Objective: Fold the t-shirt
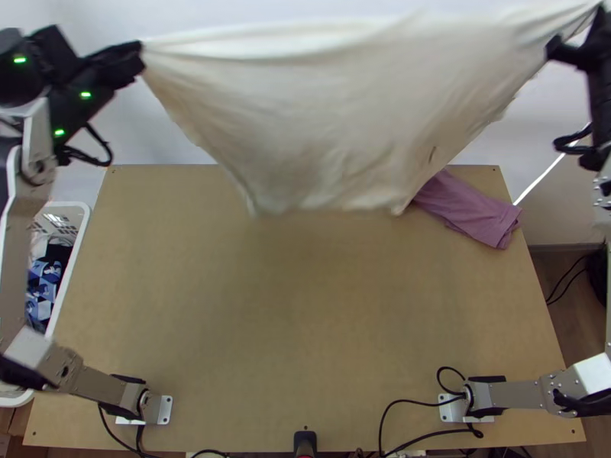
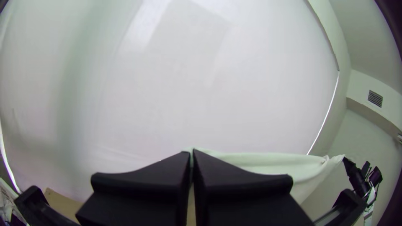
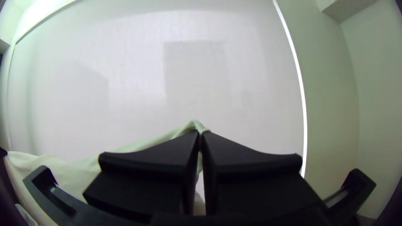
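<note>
In the top view, the cream t-shirt (image 1: 328,122) hangs stretched between the left gripper (image 1: 139,55) and the right gripper (image 1: 592,15) (creased towards its pinched corners), above the table's (image 1: 305,305) far edge. Each gripper is closed on a corner, fingers pressed together with cloth between them. A mauve cloth (image 1: 466,206) lies beneath, at the table's far right.

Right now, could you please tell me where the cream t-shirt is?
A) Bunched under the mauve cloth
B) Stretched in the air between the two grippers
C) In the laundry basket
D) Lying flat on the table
B: the t-shirt hangs aloft, one upper corner in the left gripper, the other in the right gripper.
</note>
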Available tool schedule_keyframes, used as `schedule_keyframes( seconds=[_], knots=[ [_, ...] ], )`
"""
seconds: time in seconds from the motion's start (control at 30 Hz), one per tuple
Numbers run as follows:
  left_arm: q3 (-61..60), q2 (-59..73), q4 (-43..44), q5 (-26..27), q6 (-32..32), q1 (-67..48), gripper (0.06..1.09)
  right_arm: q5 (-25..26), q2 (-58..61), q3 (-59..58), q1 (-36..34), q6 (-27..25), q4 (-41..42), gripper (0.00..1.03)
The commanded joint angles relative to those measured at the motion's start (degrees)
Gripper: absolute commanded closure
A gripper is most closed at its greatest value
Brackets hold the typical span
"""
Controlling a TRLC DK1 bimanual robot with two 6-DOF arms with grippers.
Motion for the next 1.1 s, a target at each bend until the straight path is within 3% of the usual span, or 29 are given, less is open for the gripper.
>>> schedule_keyframes(
  seconds=[0.0,0.37,0.57,0.8,1.07],
  knots=[
    [0.97,-4.56,2.21,-4.32,1.38,1.69,1.05,1.5,-0.6,3.28,-1.56,-0.98,3.55,1.0],
    [0.88,-6.32,7.04,-5.73,3.84,5.03,1.05,0.53,-2.53,4.86,0.11,-3.35,5.48,1.0],
    [-2.46,-13.44,14.69,-15.04,6.13,5.03,1.05,-1.41,-12.11,5.21,1.25,-2.03,6.71,1.0],
    [-3.6,-23.2,16.01,-18.74,6.48,5.12,1.05,-4.22,-23.45,5.21,5.47,-2.12,6.98,1.0],
    [-5.89,-35.5,12.41,-20.32,7.36,6.26,1.05,-5.62,-31.27,7.23,12.24,-4.05,-4.27,1.0]
  ],
)
